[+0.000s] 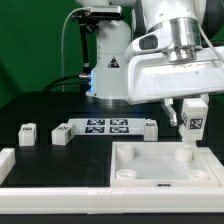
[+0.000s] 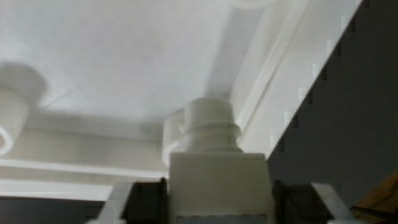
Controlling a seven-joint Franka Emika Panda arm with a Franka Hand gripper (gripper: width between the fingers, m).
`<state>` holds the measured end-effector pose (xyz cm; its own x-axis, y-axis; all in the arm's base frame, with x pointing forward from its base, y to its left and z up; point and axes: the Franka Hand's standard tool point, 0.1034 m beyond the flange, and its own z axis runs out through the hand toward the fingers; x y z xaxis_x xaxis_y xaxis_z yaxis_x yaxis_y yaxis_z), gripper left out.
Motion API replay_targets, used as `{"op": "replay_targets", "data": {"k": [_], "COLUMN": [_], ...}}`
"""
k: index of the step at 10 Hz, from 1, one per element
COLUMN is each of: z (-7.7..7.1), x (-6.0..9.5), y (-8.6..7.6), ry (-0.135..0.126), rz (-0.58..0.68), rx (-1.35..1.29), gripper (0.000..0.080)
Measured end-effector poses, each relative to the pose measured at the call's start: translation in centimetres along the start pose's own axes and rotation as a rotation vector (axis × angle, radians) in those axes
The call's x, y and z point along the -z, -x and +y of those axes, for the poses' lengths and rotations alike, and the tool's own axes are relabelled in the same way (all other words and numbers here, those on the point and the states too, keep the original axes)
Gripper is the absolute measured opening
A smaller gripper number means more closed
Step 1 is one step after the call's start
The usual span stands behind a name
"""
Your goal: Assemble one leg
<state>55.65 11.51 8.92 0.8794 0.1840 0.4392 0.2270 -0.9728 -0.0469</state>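
White plastic leg (image 1: 187,146) is pinched upright between the gripper's (image 1: 191,128) fingers (image 2: 135,203). Its lower end is above the tray (image 1: 150,186), by the tray's far corner on the exterior view's right. It doesn't touch the tray floor. Spare legs (image 1: 62,134) and the marker board (image 1: 104,125) lie beyond the tray.

Upright leg (image 1: 192,123) over tray (image 1: 117,166) corner

Ext. view: brightly lit, white parts near blown out vs matte black counter (image 1: 95,152); bg green. My wrist view soft, low-res: small white plastic leg block (image 2: 217,165) blurred, grey shadows on large white rimmed tray (image 2: 125,60).
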Motion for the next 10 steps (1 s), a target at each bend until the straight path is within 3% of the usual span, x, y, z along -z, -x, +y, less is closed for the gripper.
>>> {"op": "replay_targets", "data": {"k": [5, 10], "z": [0.8, 0.6], "x": [-2.8, -2.8], "y": [-2.0, -2.5], "ry": [-0.007, -0.008], "rz": [0.013, 0.021], "rx": [0.007, 0.007], "gripper": [0.0287, 0.0287]}}
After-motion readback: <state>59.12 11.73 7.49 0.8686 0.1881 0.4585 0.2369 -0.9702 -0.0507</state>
